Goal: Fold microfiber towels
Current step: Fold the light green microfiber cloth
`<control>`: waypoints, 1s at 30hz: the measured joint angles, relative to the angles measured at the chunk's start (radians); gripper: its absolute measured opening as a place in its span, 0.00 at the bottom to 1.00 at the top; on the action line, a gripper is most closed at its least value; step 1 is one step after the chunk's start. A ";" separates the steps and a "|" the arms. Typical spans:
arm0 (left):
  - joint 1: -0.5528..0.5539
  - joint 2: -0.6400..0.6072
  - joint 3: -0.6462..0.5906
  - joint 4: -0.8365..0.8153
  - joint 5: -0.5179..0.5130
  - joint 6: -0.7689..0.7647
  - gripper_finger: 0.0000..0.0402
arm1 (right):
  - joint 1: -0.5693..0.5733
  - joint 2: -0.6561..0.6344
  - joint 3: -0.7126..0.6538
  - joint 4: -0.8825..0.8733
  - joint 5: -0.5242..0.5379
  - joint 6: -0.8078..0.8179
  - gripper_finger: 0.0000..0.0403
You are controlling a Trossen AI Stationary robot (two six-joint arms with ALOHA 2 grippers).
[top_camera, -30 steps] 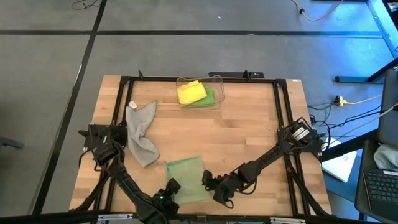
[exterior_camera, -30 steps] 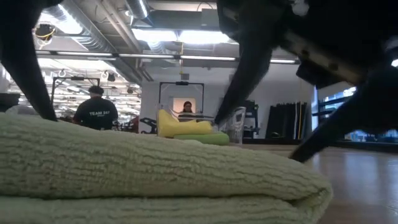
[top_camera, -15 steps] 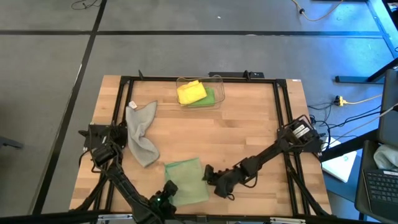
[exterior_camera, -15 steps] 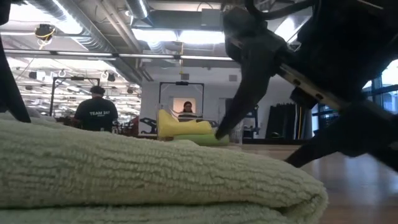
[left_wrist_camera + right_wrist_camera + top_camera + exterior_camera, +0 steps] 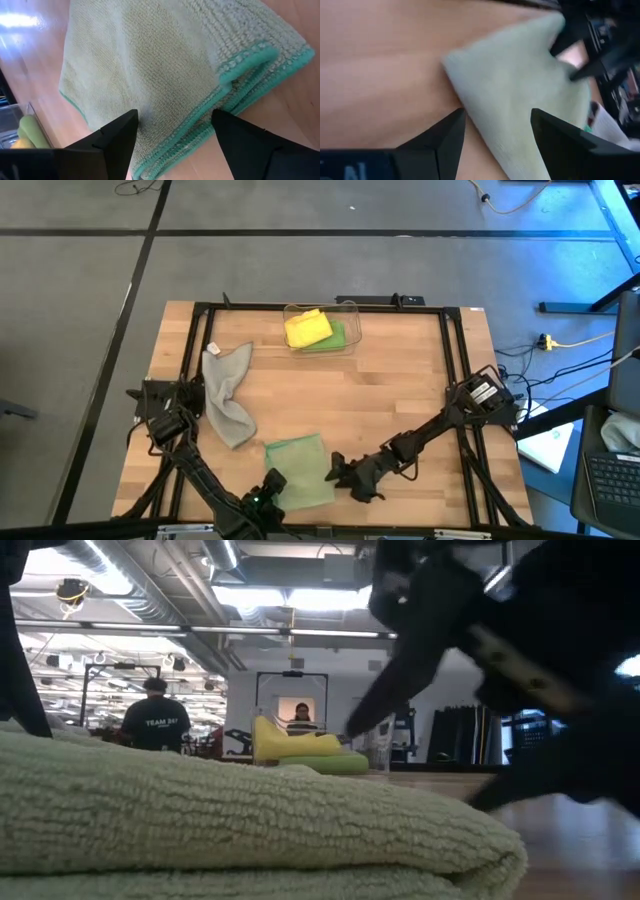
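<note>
The pale sage green towel (image 5: 298, 468) lies folded on the table near its front edge and fills the bottom of the low view (image 5: 250, 830). Its teal-hemmed corner (image 5: 250, 57) shows several layers. My left gripper (image 5: 272, 482) stands open at the towel's near left part, both fingers above the cloth (image 5: 175, 117). My right gripper (image 5: 338, 472) is open just right of the towel, and its fingers point at the towel's right corner (image 5: 470, 65). A grey towel (image 5: 228, 395) lies crumpled at the left. My left gripper's open fingers (image 5: 117, 137) slant down over the sage towel near its hemmed edge (image 5: 200, 117). Whether they touch the cloth, I cannot tell.
A clear bin (image 5: 345, 310) at the table's far edge holds a yellow towel (image 5: 306, 328) and a bright green one (image 5: 335, 337). Bare wood lies between the bin and the sage towel. People stand in the room beyond (image 5: 155, 725).
My right gripper has sunk a little toward the table beside the sage towel's right edge and has tipped. The towel has stayed where it was.
</note>
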 joint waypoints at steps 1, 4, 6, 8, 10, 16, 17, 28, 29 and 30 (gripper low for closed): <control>0.000 0.000 0.000 0.000 0.000 0.000 0.65 | 0.006 0.000 0.000 -0.004 -0.003 -0.003 0.57; 0.000 0.000 0.000 0.000 -0.004 0.000 0.65 | 0.010 0.000 0.000 -0.011 -0.009 0.002 0.57; 0.000 0.000 0.000 0.000 -0.010 0.000 0.65 | 0.010 0.005 0.001 -0.005 -0.010 0.002 0.57; 0.000 0.001 -0.001 0.000 -0.023 0.000 0.65 | 0.007 0.022 0.015 -0.009 -0.012 -0.001 0.57; 0.000 0.001 -0.002 0.000 -0.034 0.000 0.65 | 0.000 0.054 0.043 -0.014 -0.029 -0.003 0.57; -0.003 0.001 -0.002 0.000 -0.040 -0.026 0.65 | -0.003 0.117 0.146 -0.086 -0.024 -0.029 0.57; -0.003 0.001 -0.002 0.000 -0.041 -0.026 0.65 | -0.005 0.119 0.157 -0.098 -0.017 -0.031 0.57; -0.012 0.001 -0.002 0.004 -0.062 -0.050 0.64 | -0.057 0.121 0.202 -0.258 0.016 0.004 0.55; -0.013 0.002 -0.002 0.004 -0.066 -0.054 0.64 | -0.055 0.120 0.204 -0.275 0.021 0.013 0.55; -0.014 0.002 -0.002 0.004 -0.066 -0.056 0.64 | -0.052 0.118 0.205 -0.291 0.026 0.020 0.54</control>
